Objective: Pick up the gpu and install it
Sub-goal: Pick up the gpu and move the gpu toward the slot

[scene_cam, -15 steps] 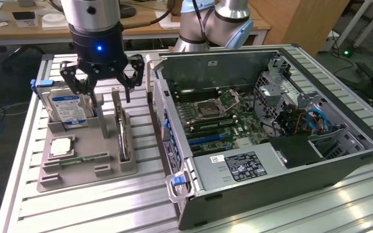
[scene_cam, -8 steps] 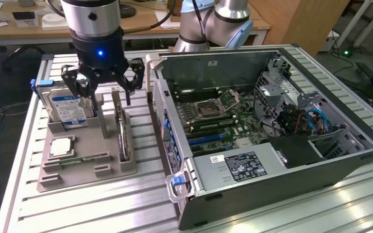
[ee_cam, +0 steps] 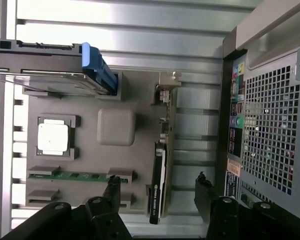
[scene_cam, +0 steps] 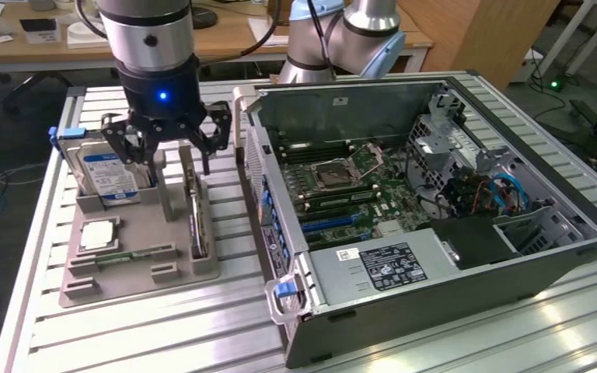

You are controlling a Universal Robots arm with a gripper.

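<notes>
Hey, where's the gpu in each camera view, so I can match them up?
Exterior view: the gpu stands on edge in the gray tray, on its side nearest the computer case.
Wrist view: the gpu runs along the tray edge facing the case.
Shared landmark: the hard drive standing in the same tray.

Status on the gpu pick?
Open gripper over the tray, straddling the gpu, not gripping. The gpu stands upright in its slot, not lifted. The hard drive stands beside it, apart.
</notes>
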